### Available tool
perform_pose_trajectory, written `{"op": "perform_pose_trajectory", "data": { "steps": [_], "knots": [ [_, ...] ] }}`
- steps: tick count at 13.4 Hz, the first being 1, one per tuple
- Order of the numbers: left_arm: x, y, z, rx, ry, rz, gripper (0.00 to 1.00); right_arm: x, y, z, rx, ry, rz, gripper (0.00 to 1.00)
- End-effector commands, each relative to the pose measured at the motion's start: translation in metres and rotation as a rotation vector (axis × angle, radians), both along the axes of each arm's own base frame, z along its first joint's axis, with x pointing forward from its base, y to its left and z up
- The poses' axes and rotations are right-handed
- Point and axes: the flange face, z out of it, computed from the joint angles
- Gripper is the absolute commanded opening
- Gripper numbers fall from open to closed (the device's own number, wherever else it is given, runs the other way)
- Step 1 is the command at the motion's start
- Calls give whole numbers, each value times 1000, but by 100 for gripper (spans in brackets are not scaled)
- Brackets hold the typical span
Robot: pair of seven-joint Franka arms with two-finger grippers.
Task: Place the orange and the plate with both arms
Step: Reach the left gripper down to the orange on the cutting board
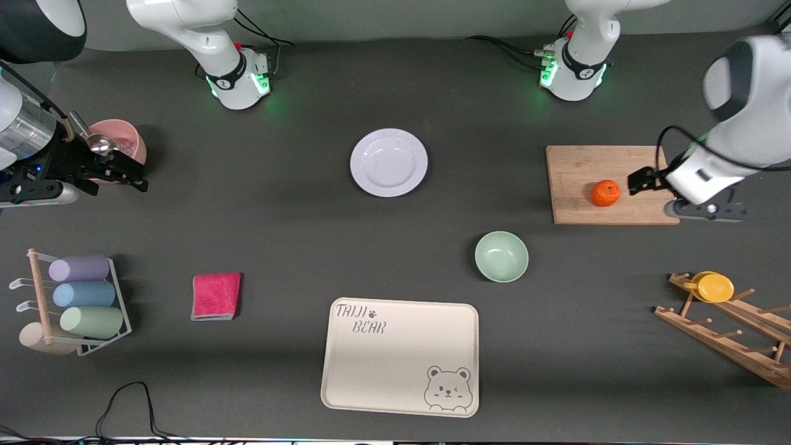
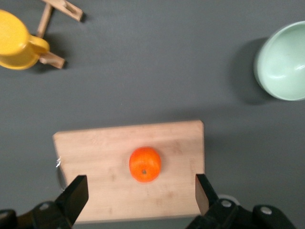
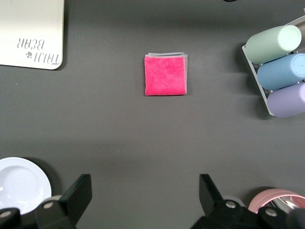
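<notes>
The dark table (image 1: 278, 247) fills the front view, and the cream bear-printed tray (image 1: 400, 355) at lower centre is the largest thing lying on it. The wooden cutting board (image 1: 581, 167) sits at the upper right of the frame, toward the left arm's end of the table. The plate (image 1: 389, 162), pale lavender-white, rests flat just above centre, nearer the robots' bases than the tray, with nothing on it. The mint-green bowl (image 1: 501, 256) stands between the board and the tray. A folded pink cloth (image 1: 215, 296) lies at lower left, beside a rack of pastel cups (image 1: 80, 295); a pink cup (image 1: 116, 141) stands at the upper left edge. The orange (image 1: 605, 193) sits on the cutting board, on the part of the board nearer the front camera. The left gripper (image 2: 142, 191) hangs over the board's end at the frame's right edge, its fingers spread wide with the orange loose on the board below and nothing held. The right gripper (image 3: 147, 193) hovers over bare table by the pink cup at the frame's left edge, fingers likewise wide apart and empty.
</notes>
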Motion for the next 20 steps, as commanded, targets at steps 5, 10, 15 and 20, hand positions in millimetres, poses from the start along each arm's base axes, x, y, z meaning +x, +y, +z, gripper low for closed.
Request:
{"op": "perform_pose_trajectory", "data": {
  "steps": [5,10,15,20],
  "knots": [
    [-92,4,-113,7,-124,76,100,32,38,-28,-16,55,61,100],
    [-97,4,-142,7,-126,61,100,42,48,-40,49,80,43,100],
    [-103,14,-166,2,-71,81,100,66,67,-75,276,151,-5,100],
    [-104,15,-170,2,-54,78,29,93,68,-145,444,211,-128,100]
  ]
}}
